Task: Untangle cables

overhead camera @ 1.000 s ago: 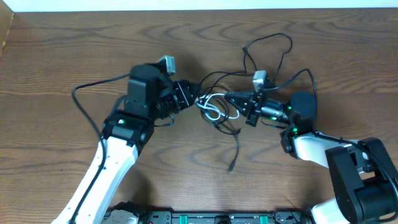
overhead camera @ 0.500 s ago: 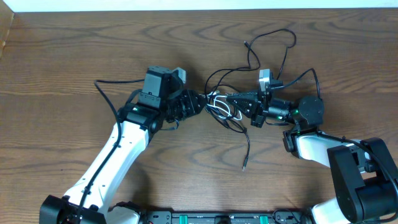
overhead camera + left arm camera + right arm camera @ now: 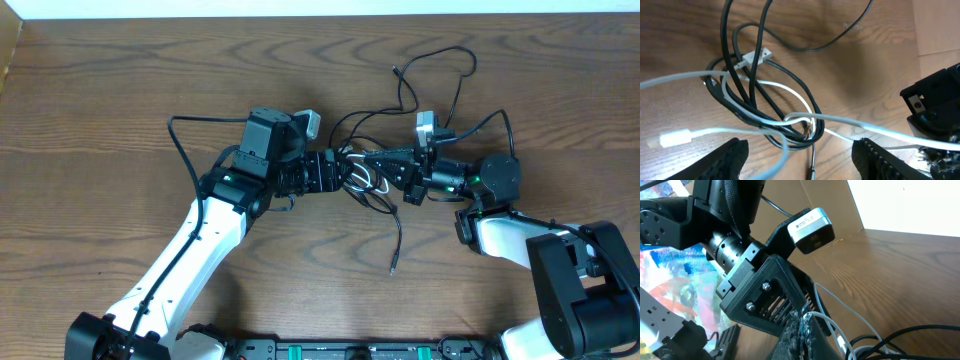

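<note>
Since one second ago the left arm has advanced rightward across the tabletop (image 3: pixel 120 90), bringing the left claw (image 3: pixel 343 171) up against the knot, and its fingers (image 3: pixel 732 157) have gone from nearly closed to widely spread, one on each side of the tangle, gripping nothing. The knot and the loose black plug end (image 3: pixel 392 268) have shifted slightly to the right over that second. The right arm has also shifted a little to the right. The right claw (image 3: pixel 368 158) is pressed together, pinching the white cable (image 3: pixel 765 82), which runs straight from the knot into its tips. The cables lie at the middle of the tabletop, between the two claws. The black cables (image 3: pixel 440 60) form several overlapping loops, with one large loop reaching toward the far edge. The white cable threads through the black loops, and its white plug (image 3: pixel 675 138) lies free beside the left finger.
</note>
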Controlling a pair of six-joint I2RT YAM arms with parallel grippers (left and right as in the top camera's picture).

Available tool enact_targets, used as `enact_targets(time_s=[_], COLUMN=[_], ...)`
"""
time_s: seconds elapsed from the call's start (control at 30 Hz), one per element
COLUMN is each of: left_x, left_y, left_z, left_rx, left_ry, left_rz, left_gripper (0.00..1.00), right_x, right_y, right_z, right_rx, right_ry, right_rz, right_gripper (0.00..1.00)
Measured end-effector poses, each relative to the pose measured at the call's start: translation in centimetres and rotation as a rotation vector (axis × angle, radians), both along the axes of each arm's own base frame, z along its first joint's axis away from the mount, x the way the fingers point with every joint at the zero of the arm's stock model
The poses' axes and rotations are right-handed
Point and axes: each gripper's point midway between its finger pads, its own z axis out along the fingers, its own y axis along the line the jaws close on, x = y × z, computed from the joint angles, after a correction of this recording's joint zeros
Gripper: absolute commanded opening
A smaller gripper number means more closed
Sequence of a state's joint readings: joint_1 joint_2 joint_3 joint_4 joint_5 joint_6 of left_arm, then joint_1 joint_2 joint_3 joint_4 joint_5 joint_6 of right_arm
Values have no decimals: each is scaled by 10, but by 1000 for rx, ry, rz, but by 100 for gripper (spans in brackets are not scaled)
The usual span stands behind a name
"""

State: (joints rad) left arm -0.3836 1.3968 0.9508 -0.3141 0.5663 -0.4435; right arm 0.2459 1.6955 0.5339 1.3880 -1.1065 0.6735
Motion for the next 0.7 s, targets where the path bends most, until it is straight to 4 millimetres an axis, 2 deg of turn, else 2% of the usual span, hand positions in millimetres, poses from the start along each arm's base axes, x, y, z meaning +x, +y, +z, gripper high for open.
enact_targets(time_s=[0.4, 0.6, 0.7], left_x=[16, 21, 19], left_y=[13, -1, -7], left_z=[-4, 5, 2], left_rx=[86, 110, 160], left_ry=[-69, -169, -196], left_rz=[66, 37, 38], left_gripper=[79, 79, 79], right_x=[0, 0, 0], right_y=[0, 0, 0], right_z=[0, 1, 1], right_rx=[0, 2, 2], right_ry=[-1, -8, -8], right_rz=[0, 0, 0], right_gripper=[1, 1, 1])
